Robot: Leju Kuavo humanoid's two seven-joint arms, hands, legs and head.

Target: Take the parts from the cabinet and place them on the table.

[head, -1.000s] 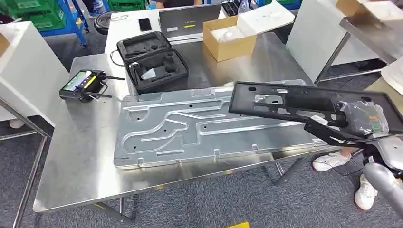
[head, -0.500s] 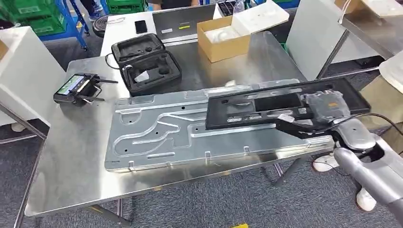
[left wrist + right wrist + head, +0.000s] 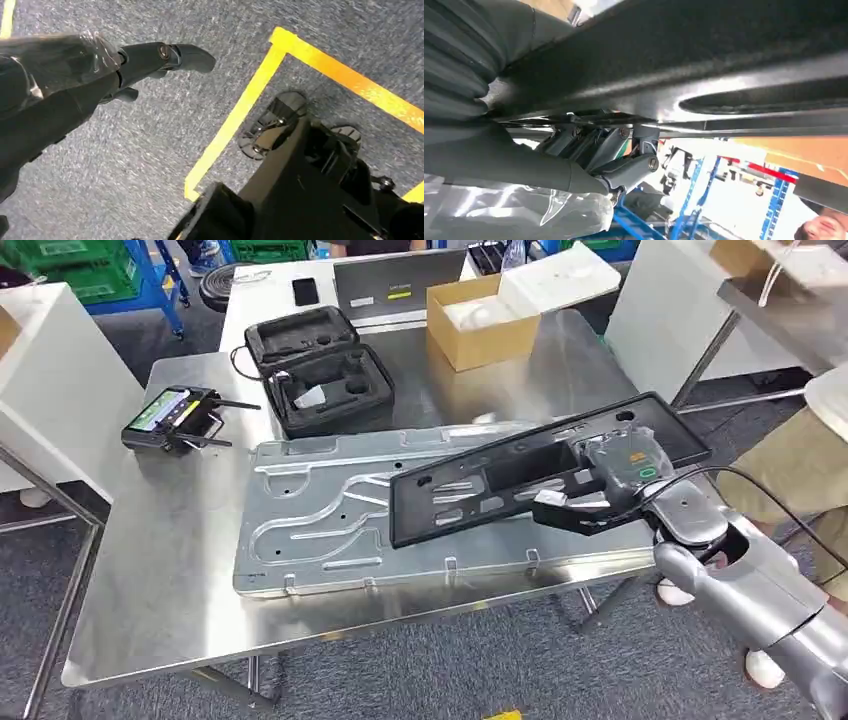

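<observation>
A long black plastic part hangs tilted just above the table, over the right half of a large silver stamped panel that lies flat on the steel table. My right hand grips the black part near its right end, fingers on top and thumb underneath. In the right wrist view the fingers curl over the black part. My left hand hangs over grey carpet with its fingers stretched out and nothing in it.
Behind the panel stand an open black foam case, a handheld controller and a cardboard box. A laptop and a phone lie further back. A person stands at the table's right end. Yellow tape marks the floor.
My right hand has carried the black part leftward, further over the silver panel, and its left end now dips lower. The camera has shifted slightly.
</observation>
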